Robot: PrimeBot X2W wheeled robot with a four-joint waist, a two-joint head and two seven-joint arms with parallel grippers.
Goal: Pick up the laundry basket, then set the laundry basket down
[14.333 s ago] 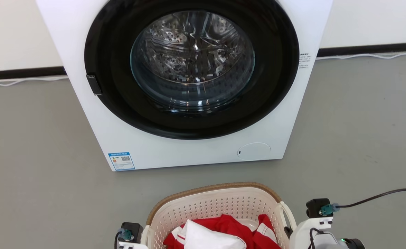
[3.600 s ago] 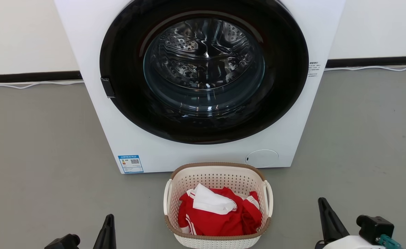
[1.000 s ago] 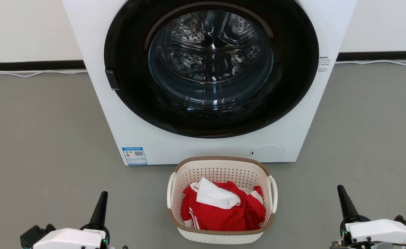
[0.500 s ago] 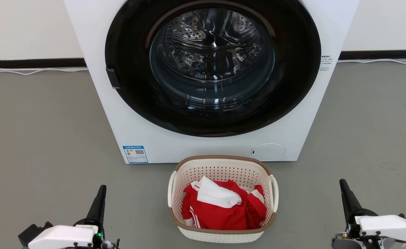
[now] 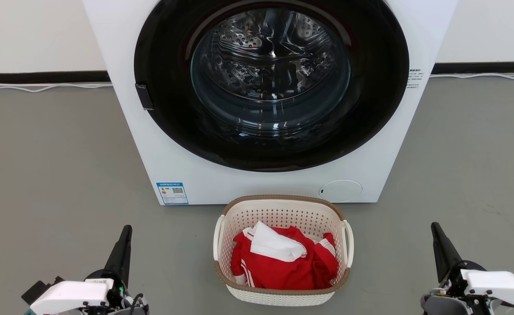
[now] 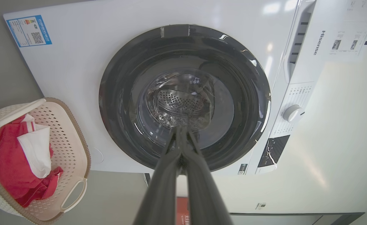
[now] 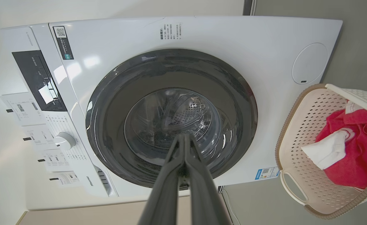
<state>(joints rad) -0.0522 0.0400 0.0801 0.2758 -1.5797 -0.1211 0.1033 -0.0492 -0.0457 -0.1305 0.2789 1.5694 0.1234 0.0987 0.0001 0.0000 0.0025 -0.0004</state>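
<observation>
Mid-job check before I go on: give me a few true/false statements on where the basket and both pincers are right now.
1. The laundry basket stands on the floor in front of the washing machine. True.
2. The left pincer grips one of the basket's handles. False: it is shut on nothing, off to the basket's side and apart from it.
3. Red and white clothes lie inside the basket. True.
4. The right pincer is spread wide open. False: its two fingers are pressed together.
5. The machine's door hangs open. False: it is closed.
</observation>
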